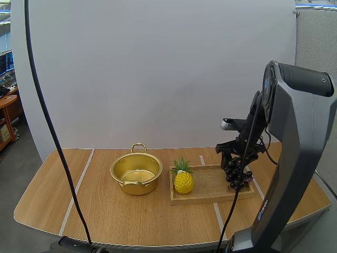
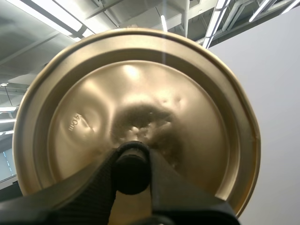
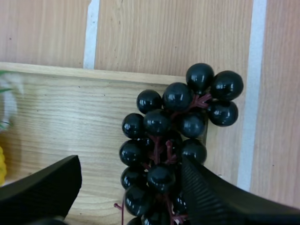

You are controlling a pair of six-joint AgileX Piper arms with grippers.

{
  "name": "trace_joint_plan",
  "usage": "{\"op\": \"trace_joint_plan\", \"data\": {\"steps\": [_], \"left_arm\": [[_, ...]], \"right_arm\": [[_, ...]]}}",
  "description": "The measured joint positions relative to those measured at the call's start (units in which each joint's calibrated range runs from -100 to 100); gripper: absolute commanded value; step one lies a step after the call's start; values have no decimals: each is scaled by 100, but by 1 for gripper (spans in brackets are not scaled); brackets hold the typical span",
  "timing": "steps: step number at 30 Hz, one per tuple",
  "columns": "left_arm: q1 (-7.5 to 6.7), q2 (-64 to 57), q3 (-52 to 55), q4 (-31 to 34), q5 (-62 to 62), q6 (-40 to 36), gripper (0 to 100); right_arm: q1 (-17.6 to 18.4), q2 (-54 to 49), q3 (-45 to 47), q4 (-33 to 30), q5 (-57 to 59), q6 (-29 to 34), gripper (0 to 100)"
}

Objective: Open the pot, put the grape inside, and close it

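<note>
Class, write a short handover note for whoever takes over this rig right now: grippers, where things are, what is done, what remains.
Left gripper shut on the lid, held clear of the pot.
Right gripper open, astride the grapes at the wooden tray's right end.
Pot open, empty, left of the tray.
Done: lid off.
Left: grasp grapes, put them in pot, replace lid.

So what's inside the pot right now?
Nothing visible: the pot is open, its gold floor bare. The rim hides its near inner wall. The grapes are at the wooden tray.
</note>
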Motion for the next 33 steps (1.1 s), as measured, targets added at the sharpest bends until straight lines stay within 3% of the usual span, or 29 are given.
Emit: {"op": "trace_joint_plan", "data": {"steps": [13, 33], "left_arm": [[0, 0, 0, 0, 0, 0, 0], [0, 0, 0, 0, 0, 0, 0]], "right_arm": [[1, 78, 0, -302, -428, 14, 100], [1, 622, -27, -273, -679, 22, 100]]}}
